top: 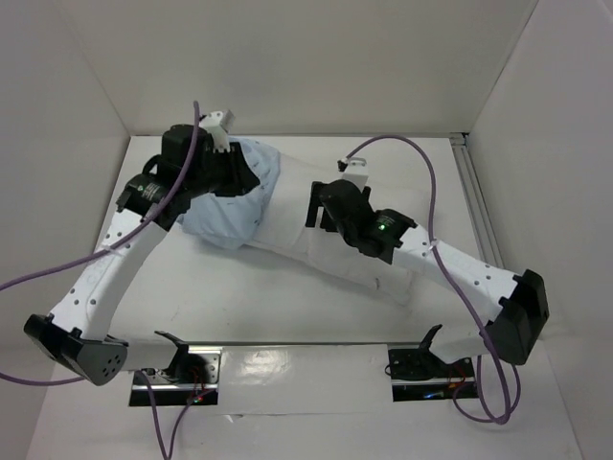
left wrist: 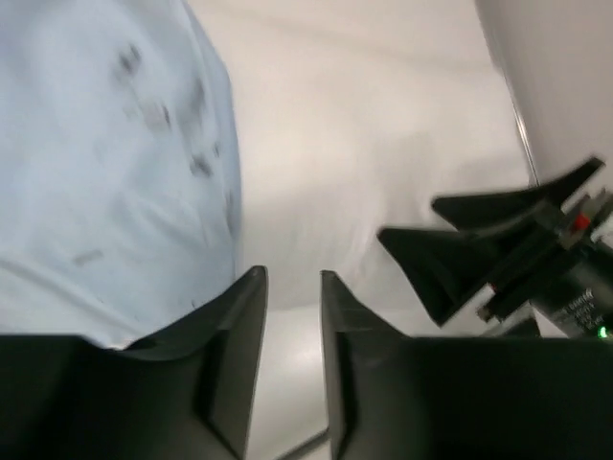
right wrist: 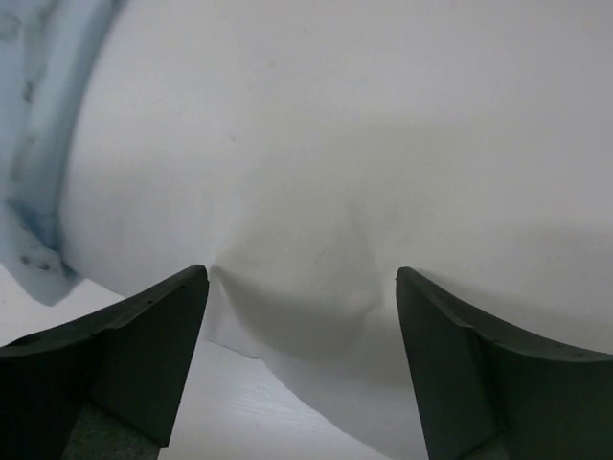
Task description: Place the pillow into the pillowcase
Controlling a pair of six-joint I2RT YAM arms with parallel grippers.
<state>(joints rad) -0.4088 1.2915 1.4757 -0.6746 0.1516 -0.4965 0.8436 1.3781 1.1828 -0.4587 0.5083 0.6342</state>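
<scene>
The white pillow lies slantwise across the table, its left end inside the light blue pillowcase. My left gripper hovers over the pillowcase's top. In the left wrist view its fingers stand a narrow gap apart with nothing between them, the pillowcase to their left and the pillow ahead. My right gripper is over the pillow's middle. In the right wrist view it is wide open and empty just above the pillow's near edge, with the pillowcase at far left.
White walls close in the table on the left, back and right. A metal rail runs along the right side. Purple cables loop above both arms. The right gripper shows at the right of the left wrist view.
</scene>
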